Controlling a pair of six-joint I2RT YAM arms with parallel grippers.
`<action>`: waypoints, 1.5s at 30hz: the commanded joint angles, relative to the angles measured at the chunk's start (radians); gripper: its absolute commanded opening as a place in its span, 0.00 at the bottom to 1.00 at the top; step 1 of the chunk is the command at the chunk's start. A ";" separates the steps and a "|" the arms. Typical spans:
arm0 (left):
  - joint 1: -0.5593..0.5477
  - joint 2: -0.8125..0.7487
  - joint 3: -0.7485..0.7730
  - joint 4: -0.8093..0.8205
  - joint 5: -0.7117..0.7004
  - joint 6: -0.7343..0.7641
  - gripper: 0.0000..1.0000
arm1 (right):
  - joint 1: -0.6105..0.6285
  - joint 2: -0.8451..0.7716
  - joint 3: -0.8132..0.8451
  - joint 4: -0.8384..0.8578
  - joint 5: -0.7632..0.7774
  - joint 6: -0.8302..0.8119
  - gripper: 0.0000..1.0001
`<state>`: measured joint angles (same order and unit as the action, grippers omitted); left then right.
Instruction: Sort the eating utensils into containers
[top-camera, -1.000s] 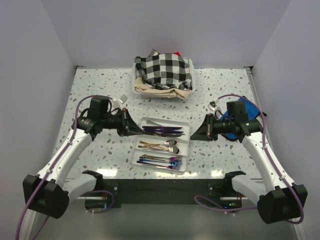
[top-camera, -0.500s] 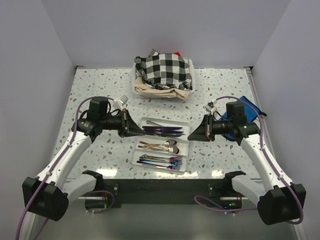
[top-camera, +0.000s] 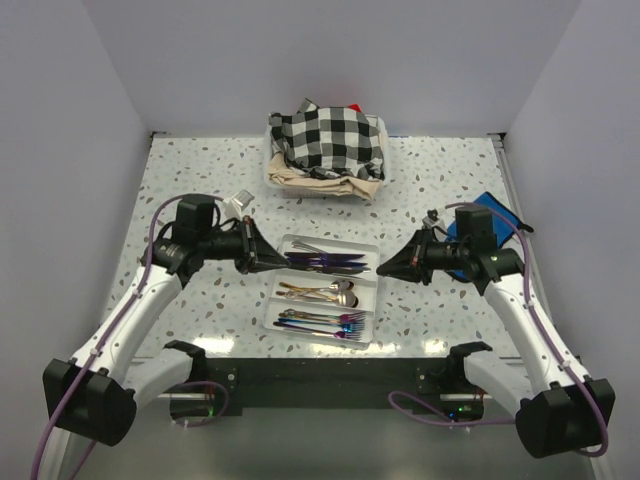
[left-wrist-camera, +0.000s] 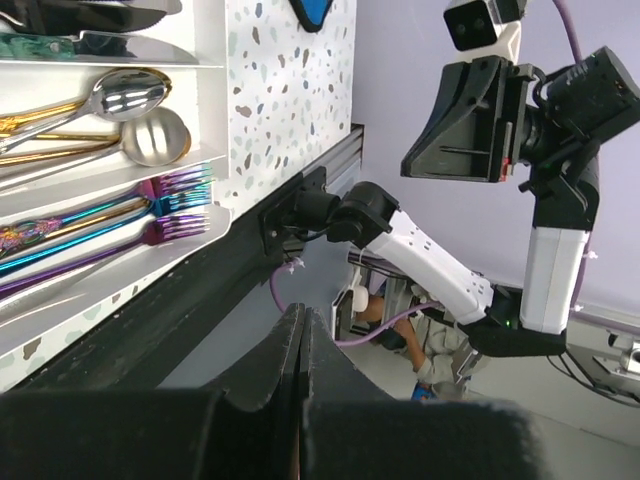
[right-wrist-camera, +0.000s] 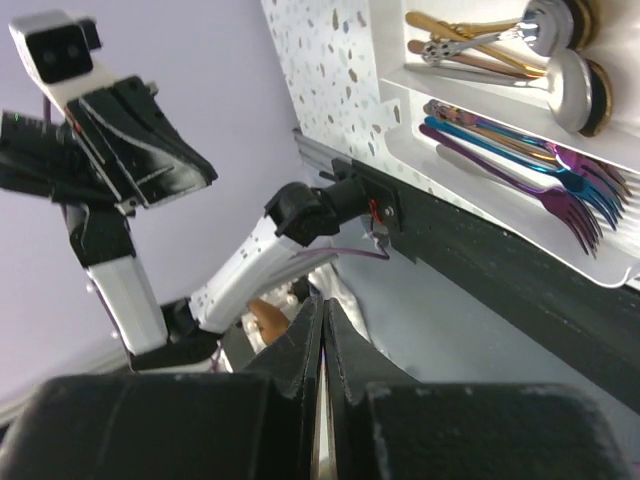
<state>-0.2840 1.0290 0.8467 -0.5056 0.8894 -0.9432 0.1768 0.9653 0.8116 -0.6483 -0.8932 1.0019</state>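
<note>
While both arms are bent low over the speckled white table (top-camera: 200, 170), the left gripper (top-camera: 268, 262) is held close to the left side of the white rectangular plastic cutlery tray (top-camera: 377, 296) and the right gripper (top-camera: 386, 268) close to its right side, tips pointed at each other across it. Contact with the tray cannot be told. Fingers of both are seen pressed together in the wrist views, nothing held between them.

The tray is set at the near-middle of the table, between the arms. Dark purple-blue knives (top-camera: 325, 261) are laid in the far section, gold and silver spoons (top-camera: 325, 291) in the middle one, iridescent rainbow, blue and purple forks (top-camera: 325, 322) in the near one.

Fork tines and spoon bowls are resolved best in the wrist views, where the opposite arm is also seen. The white basket with black-and-white checked cloth (top-camera: 325, 140) at the far edge is shown only from above.
</note>
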 joint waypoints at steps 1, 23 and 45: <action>-0.004 -0.021 -0.041 0.042 -0.035 -0.113 0.01 | 0.003 -0.027 0.044 -0.093 0.099 0.141 0.02; -0.004 -0.061 -0.149 0.263 0.016 -0.479 0.00 | 0.004 -0.030 -0.023 -0.005 0.088 0.224 0.00; -0.004 -0.099 -0.173 0.295 0.011 -0.615 0.00 | 0.003 -0.014 -0.034 0.070 0.025 0.236 0.00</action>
<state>-0.2840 0.9737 0.6621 -0.2630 0.8749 -1.4414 0.1768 0.9562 0.7792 -0.6121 -0.8227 1.1992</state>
